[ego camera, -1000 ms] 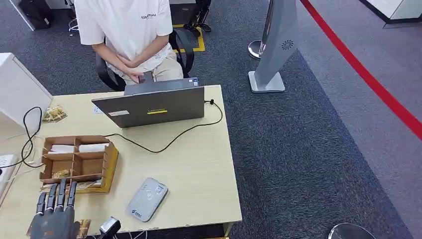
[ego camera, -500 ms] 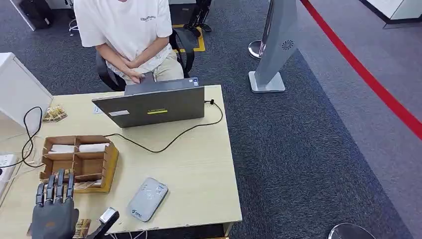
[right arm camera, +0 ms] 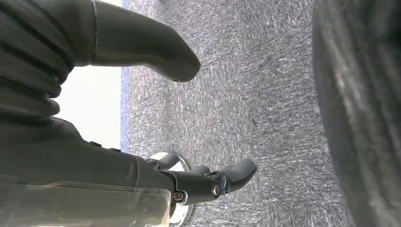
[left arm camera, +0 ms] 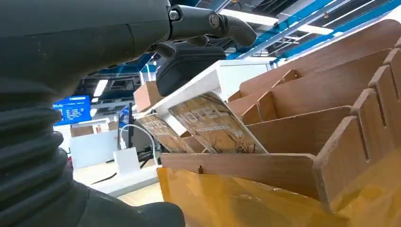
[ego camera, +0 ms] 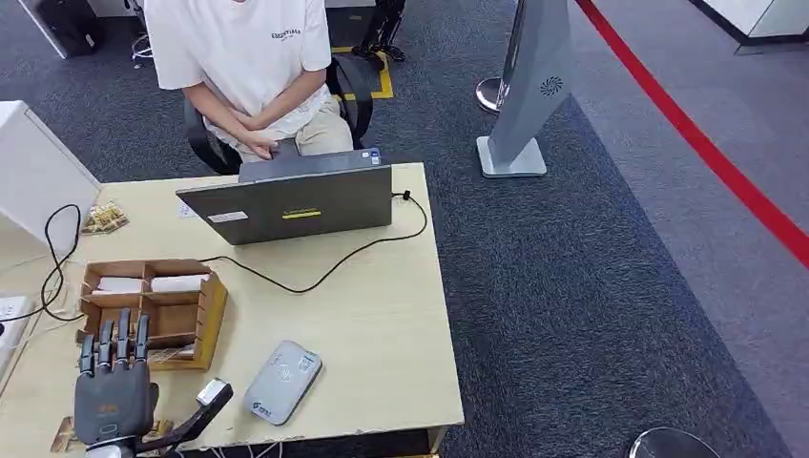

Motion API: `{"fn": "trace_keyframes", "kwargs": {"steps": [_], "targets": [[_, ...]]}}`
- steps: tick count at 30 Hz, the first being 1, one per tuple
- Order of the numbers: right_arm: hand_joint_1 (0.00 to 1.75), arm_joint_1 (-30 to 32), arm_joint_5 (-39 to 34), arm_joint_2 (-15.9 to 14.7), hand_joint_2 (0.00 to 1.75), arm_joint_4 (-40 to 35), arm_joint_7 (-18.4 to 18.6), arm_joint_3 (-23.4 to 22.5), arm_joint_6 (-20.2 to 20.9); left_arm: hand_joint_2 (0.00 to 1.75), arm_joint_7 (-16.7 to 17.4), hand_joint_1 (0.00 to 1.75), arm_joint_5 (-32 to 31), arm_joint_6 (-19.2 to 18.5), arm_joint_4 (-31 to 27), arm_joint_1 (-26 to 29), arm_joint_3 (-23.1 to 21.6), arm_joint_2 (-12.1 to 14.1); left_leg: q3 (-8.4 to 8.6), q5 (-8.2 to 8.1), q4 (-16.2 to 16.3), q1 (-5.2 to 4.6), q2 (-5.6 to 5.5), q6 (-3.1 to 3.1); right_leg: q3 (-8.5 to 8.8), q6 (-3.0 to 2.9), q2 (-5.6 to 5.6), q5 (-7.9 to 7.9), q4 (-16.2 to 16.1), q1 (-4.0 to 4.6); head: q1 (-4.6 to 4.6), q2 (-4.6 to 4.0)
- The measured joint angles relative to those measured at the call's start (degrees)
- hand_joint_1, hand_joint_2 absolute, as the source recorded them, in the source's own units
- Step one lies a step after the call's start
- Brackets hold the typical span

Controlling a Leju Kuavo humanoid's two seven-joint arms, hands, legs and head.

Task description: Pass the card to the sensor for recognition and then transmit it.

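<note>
Dark-fingered left hand (ego camera: 114, 401) at the desk's near left corner, palm down, fingers spread and straight, thumb out to the right, holding nothing; fingertips (ego camera: 119, 332) reaching the near edge of the cardboard organizer (ego camera: 148, 303). From the left wrist camera, same hand (left arm camera: 71, 71) close behind the organizer (left arm camera: 331, 142), printed cards (left arm camera: 215, 125) leaning upright in its near compartment, a yellow sheet (left arm camera: 246, 203) below the front wall. Yellow base under the organizer jutting out on its right side. More printed cards (ego camera: 157, 434) flat on the wood at the very near edge, partly under the hand. Just right of the thumb, grey card reader (ego camera: 281, 382) lying flat near the near edge, tilted, apart from the hand and from the organizer. White folded items in the organizer's far compartments. Pale wooden desk (ego camera: 382, 324) carrying all of it. Black cable (ego camera: 324, 272) snaking from the organizer's far side across the middle toward the far right corner. Another black cable (ego camera: 57, 258) looping along the left edge. Small card stack (ego camera: 103, 219) near the far left edge. Grey laptop (ego camera: 291, 200) open at the far edge, lid back facing the robot. Beyond the desk, a person in a white T-shirt (ego camera: 243, 57) seated on a black chair, hands together at the lap. Grey stand (ego camera: 529, 95) on the carpet to the right, red barrier belt (ego camera: 706, 143) farther off. Right hand (right arm camera: 118, 109) hanging over grey carpet, fingers loosely apart, nothing held
</note>
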Motion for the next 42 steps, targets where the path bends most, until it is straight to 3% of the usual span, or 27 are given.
{"fn": "trace_keyframes", "kwargs": {"steps": [14, 32, 33, 42], "targets": [[0.0, -0.03, 0.02, 0.0, 1.75, 0.0, 0.15, 0.15, 0.24, 1.75, -0.48, 0.0, -0.28, -0.02, 0.78, -0.16, 0.11, -1.18, 0.0, 0.0, 0.0, 0.0, 0.0, 0.0, -0.01, 0.0, 0.0, 0.0, 0.0, 0.0, 0.0, 0.02], [0.0, -0.03, 0.11, 0.0, 1.75, 0.0, 0.07, 0.15, 0.42, 1.75, -0.02, 0.0, -0.33, -0.94, -3.72, 0.54, -0.22, -1.68, 0.0, 0.0, 0.0, 0.0, 0.0, 0.0, -0.01, 0.0, 0.01, 0.0, 0.0, 0.0, 0.0, 0.02], [0.0, -0.02, 0.13, 0.0, 1.75, 0.02, 0.07, 0.15, 0.42, 1.75, 0.04, 1.75, -0.33, -0.94, -3.74, 0.54, -0.22, -1.68, 0.0, 0.0, 0.0, 0.0, 0.0, 0.0, -0.01, 0.0, 0.01, 0.0, 0.0, 0.0, 0.0, 0.02], [0.0, -0.03, 0.46, 0.0, 1.75, 0.0, -0.02, 0.15, 0.41, 1.75, 0.57, 1.75, 0.02, -2.69, -3.74, 0.54, -0.22, -1.38, 0.0, 0.0, 0.0, 0.0, 0.0, 0.0, -0.01, 0.0, 0.01, 0.0, 0.0, 0.0, 0.02, 0.02]]}}
